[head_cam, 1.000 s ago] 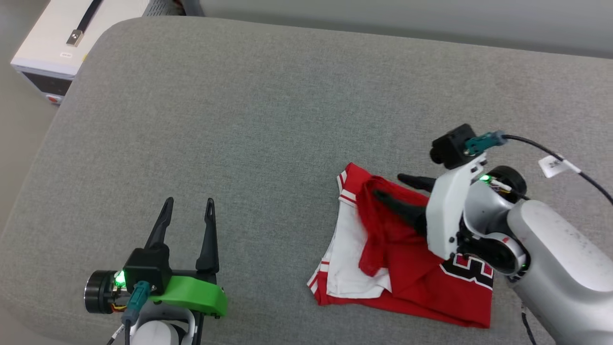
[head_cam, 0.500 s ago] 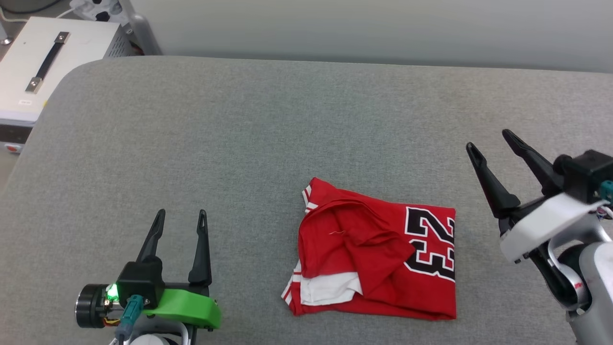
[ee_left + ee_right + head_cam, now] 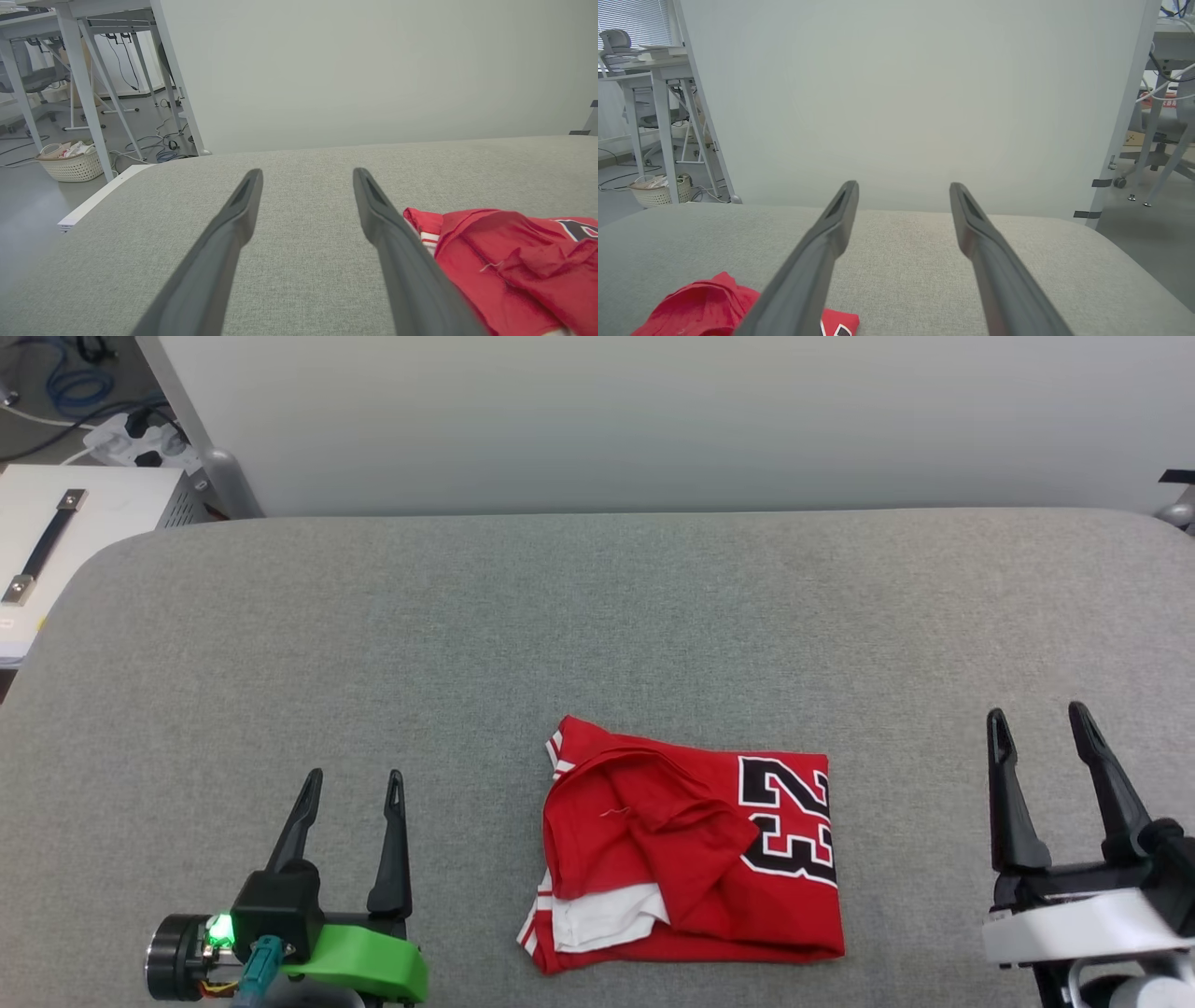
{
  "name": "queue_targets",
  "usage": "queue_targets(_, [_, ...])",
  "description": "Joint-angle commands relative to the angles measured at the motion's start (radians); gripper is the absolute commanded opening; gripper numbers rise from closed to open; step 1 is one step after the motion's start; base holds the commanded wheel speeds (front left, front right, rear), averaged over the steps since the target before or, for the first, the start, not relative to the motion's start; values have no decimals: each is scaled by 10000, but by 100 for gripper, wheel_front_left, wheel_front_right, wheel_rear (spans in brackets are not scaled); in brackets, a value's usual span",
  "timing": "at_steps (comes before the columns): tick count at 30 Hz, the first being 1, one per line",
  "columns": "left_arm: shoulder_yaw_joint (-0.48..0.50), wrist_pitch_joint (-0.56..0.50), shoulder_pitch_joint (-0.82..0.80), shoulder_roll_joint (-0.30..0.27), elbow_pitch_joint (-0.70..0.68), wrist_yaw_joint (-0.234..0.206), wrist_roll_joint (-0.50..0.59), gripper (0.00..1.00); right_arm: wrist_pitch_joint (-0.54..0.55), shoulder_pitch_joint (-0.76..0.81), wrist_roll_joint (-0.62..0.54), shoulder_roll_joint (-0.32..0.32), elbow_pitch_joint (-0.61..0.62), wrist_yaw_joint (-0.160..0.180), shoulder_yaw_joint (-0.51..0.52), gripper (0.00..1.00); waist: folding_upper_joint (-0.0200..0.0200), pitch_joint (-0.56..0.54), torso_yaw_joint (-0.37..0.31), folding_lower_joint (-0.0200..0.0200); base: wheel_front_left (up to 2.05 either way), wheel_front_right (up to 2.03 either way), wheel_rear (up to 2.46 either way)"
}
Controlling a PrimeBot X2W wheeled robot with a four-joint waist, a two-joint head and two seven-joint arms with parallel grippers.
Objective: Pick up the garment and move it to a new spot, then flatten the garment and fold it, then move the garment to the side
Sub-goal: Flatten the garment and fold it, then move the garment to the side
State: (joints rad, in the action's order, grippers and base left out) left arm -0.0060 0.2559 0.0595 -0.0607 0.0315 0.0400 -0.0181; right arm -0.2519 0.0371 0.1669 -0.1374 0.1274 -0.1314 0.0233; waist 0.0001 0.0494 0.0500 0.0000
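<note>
I can read one thing from my station: the number 23 (image 3: 786,829), in black block numerals edged in white. It is printed on the red cloth of the folded garment (image 3: 644,859) and lies turned on its side in the head view. The left wrist view catches just a black, white-edged piece of numeral (image 3: 577,228) at the right border, too cut off for me to read. In the right wrist view, a small red sign (image 3: 1163,101) far off to the right carries pale marks that I cannot make out.
</note>
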Motion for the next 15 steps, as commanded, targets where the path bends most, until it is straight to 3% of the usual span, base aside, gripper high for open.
queue_targets(1, [7,59,160,-73,-41,-37,31,100,-78,281,-111,180,154,7,113,100,-1,-108,-71,0,0,0,0])
queue_targets(15, [-60,59,660,-231,-148,-116,41,100,-97,1478,-530,799,764,7,514,100,-1,-292,108,0,0,0,0])
